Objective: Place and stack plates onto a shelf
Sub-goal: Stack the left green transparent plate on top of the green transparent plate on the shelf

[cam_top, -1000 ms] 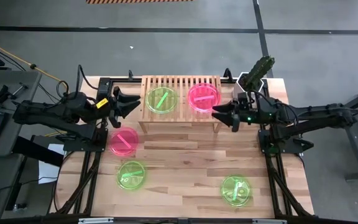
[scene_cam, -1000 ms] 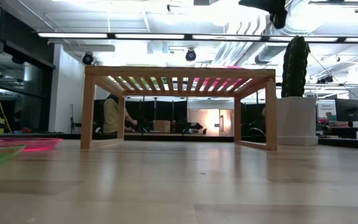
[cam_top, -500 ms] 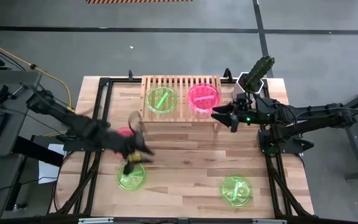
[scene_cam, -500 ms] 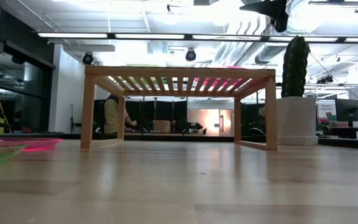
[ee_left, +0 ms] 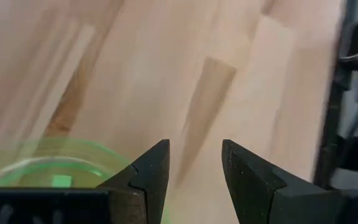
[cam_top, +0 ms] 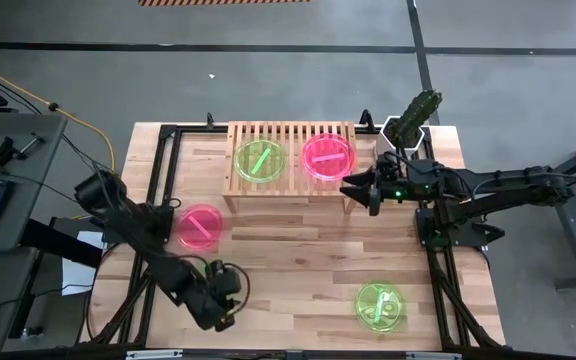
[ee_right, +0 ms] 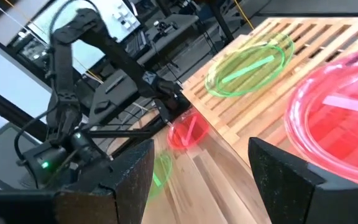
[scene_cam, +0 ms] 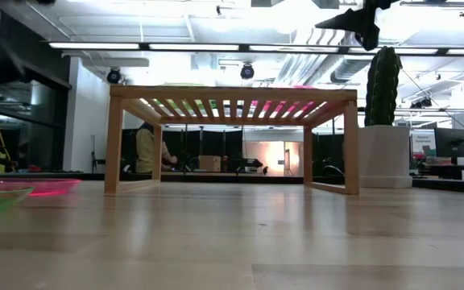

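High view gives the clearest count, so going from the near edge of the desk (cam_top: 298, 270) back to the far edge. Near the near-left corner the left hand (cam_top: 220, 300) is down over a green plate (ee_left: 39, 163). You can't really see that plate from above since the arm covers it, but the left wrist view shows its green rim right beside the fingertips (ee_left: 157, 158), which are spread apart with nothing between them. So no grab yet, I'd say it's lining up for one.

Over by the near-right corner there's another green plate (cam_top: 380, 306) sitting alone on the desk, untouched. A bit further in on the left side, a pink plate (cam_top: 200, 227) is lying flat on the desk too.

Along the far edge is the shelf (cam_top: 290, 130), and it already has two plates on its slats side by side: a green one (cam_top: 260, 160) on the left half and a pink one (cam_top: 328, 156) on the right half. The right hand (cam_top: 354, 186) hangs just off the shelf's right end, beside the pink one, wide open and empty.

So by my count two are up, three are on the desk waiting, and I can't spot a sixth anywhere. Nothing looks stacked yet, so I'd call it less than half done.
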Action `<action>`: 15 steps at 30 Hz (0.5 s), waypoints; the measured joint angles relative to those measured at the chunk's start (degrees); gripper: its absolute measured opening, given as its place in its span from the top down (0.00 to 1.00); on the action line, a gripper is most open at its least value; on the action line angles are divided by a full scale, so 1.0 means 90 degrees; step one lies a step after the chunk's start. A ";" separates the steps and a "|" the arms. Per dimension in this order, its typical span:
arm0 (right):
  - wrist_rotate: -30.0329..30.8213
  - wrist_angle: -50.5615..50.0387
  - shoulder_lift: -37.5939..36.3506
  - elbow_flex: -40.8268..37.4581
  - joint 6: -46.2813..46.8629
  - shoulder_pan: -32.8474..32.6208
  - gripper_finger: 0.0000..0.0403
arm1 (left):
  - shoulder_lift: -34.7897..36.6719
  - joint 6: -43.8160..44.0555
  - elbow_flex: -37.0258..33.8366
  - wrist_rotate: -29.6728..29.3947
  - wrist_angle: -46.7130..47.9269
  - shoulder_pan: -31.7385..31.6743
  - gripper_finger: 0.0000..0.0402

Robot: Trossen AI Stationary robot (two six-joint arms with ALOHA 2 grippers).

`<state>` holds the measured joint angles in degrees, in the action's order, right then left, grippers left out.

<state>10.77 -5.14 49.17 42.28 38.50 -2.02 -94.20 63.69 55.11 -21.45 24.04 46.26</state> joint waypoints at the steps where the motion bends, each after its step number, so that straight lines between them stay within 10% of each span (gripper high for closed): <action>1: 0.0000 -0.0027 0.0002 0.0000 0.0000 0.0000 0.40 | -0.0098 0.0109 0.0000 -0.0054 -0.0004 0.0010 0.66; 15: 0.0000 -0.0524 0.0000 0.0000 -0.0009 0.0000 0.40 | -0.0535 0.0953 0.0002 -0.0534 0.0431 -0.0058 0.66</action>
<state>10.76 -9.86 49.17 42.28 38.42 -2.02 -99.01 72.26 55.13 -26.26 27.92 45.74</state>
